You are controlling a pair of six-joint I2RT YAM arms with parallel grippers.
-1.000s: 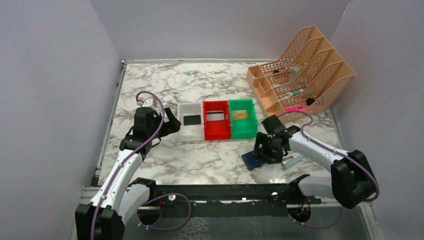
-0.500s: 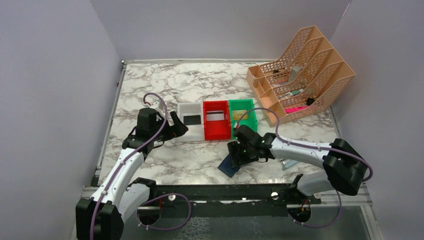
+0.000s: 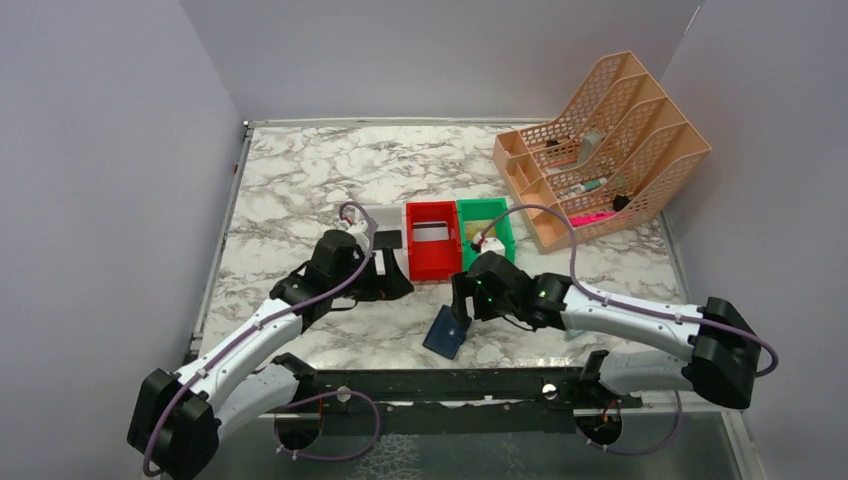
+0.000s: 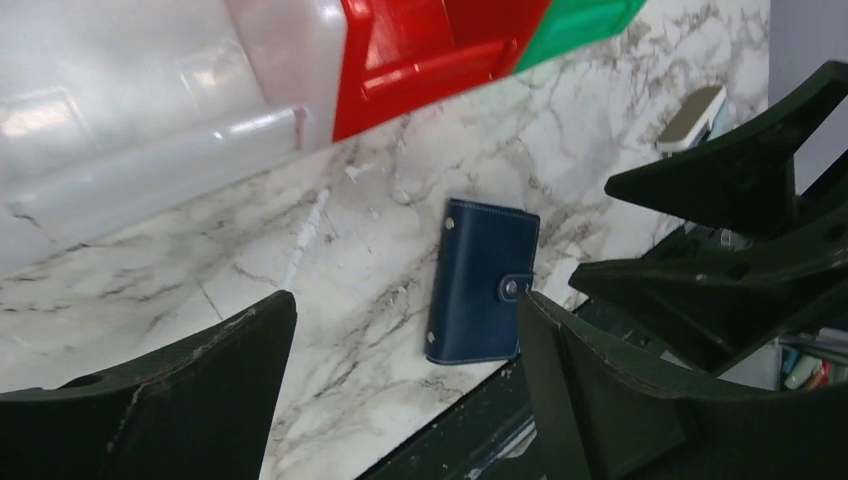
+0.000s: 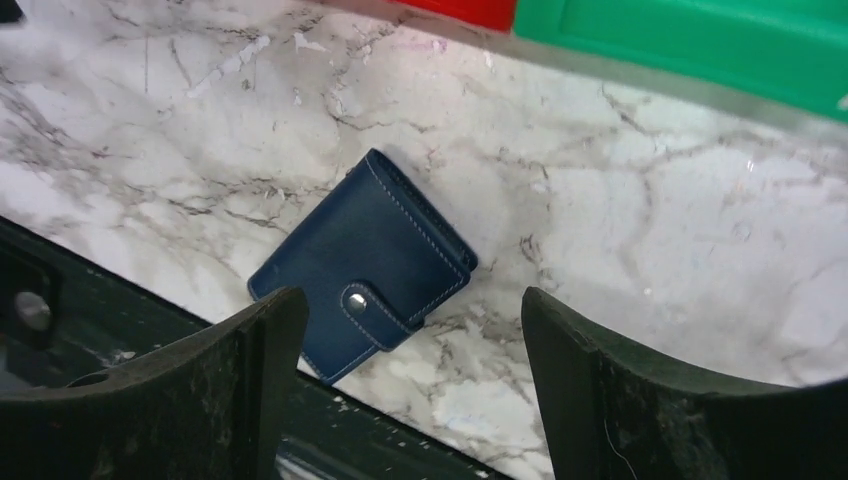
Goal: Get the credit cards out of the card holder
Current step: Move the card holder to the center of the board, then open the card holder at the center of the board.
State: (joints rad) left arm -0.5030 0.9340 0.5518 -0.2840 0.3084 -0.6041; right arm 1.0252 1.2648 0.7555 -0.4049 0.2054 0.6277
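Note:
The card holder, a dark blue wallet snapped shut, lies flat on the marble beside the table's front edge, and nothing grips it. It also shows in the left wrist view and the right wrist view. My right gripper hovers open just over it, its left finger above the card holder's far right corner. My left gripper is open a short way to its left. A black credit card lies in the white bin and a whitish one in the red bin.
White, red and green bins stand in a row mid-table. A peach mesh organiser fills the back right. A small silver stapler-like object lies right of the card holder. The black rail runs along the front edge.
The right arm brought the card holder leftwards from the right side to the front centre and let it go. The left arm swung right from the white bin towards it.

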